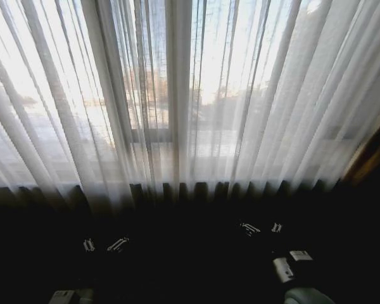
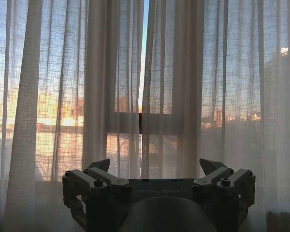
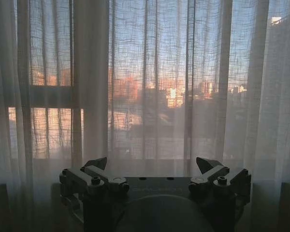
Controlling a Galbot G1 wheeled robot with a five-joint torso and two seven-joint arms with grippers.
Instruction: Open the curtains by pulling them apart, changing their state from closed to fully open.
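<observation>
Sheer white curtains [image 1: 177, 95] drawn closed, left gripper [image 2: 154, 166] and right gripper [image 3: 152, 164] short of them, jaws apart.

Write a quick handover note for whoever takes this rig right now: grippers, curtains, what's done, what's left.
Left gripper: open, empty, held low, short of the fabric.
Right gripper: open, empty, low on the right side, also short of it.
Curtains: hanging closed across the window, with a thin slit where the panels meet near the middle.
Done: both arms face the curtains.
Left: grasp both panels and pull them fully apart.
</observation>
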